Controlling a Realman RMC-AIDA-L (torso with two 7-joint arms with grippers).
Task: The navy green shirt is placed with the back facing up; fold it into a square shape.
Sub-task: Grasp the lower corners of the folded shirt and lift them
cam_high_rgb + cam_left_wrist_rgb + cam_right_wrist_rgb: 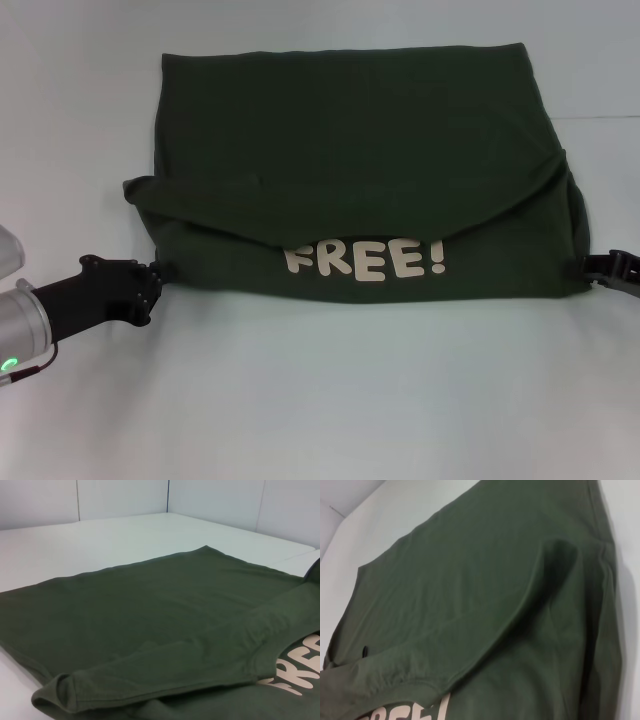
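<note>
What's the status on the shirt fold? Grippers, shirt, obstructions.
Left gripper at shirt's near-left corner, right gripper at its near-right edge. Navy green shirt partly folded, flap draped forward, "FREE!" lettering showing. Nothing in the way.

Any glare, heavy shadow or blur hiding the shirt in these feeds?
Head view: even light, no glare; navy green shirt and its lettering sharp. Left wrist view: nearest hem soft, thin shadow beneath. Right wrist view: fabric soft throughout, shading only in fold creases.
</note>
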